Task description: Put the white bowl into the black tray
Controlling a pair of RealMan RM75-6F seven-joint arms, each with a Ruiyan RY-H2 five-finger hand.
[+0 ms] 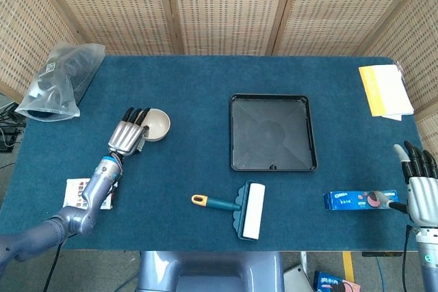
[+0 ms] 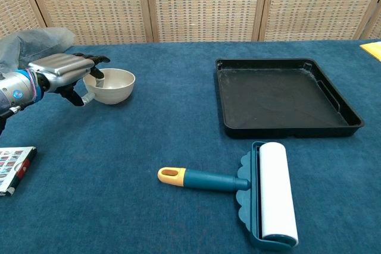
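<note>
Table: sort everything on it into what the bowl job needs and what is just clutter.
Needed:
white bowl, its rim pinched by the left hand
black tray, nothing in it

Clutter:
lint roller
plastic bag
yellow papers
blue cookie packet, near the idle right hand
thick book or box

Bowl (image 2: 112,85) left of tray (image 2: 286,124); roller (image 2: 253,190) before tray.
</note>
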